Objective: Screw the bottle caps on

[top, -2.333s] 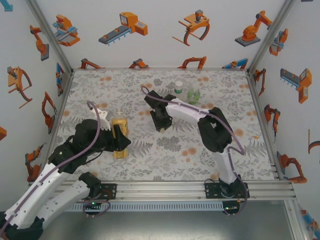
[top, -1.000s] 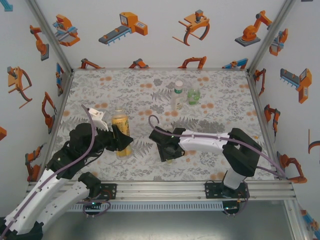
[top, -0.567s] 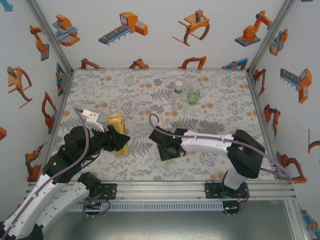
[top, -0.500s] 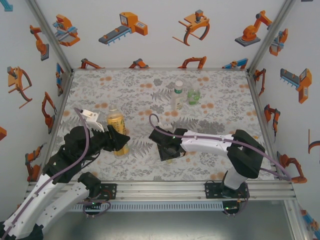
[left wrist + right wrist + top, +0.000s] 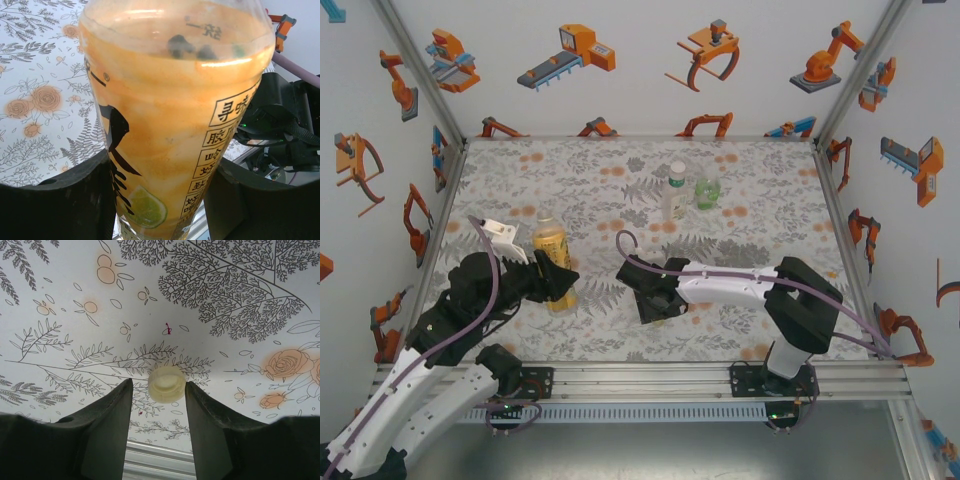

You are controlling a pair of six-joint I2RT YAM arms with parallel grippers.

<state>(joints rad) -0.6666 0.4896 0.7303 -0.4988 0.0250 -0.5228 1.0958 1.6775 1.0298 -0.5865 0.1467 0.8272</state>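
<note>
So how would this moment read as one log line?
left gripper: shut on orange bottle | right gripper: open around pale cap | pale cap: not yet on orange bottle

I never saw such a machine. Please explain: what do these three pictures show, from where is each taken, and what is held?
Two robot arms stand at the near edge of a flower-patterned table. The wide picture comes from a fixed camera above and behind them; the other two come from cameras on the wrists. The left claw is shut on a tall orange bottle, seen very close in its wrist picture. The right claw hangs low, fingers either side of a pale yellow cap; a gap shows on one side, so it seems not gripped. Farther back stand a clear bottle with a white label and a small green bottle.
</note>
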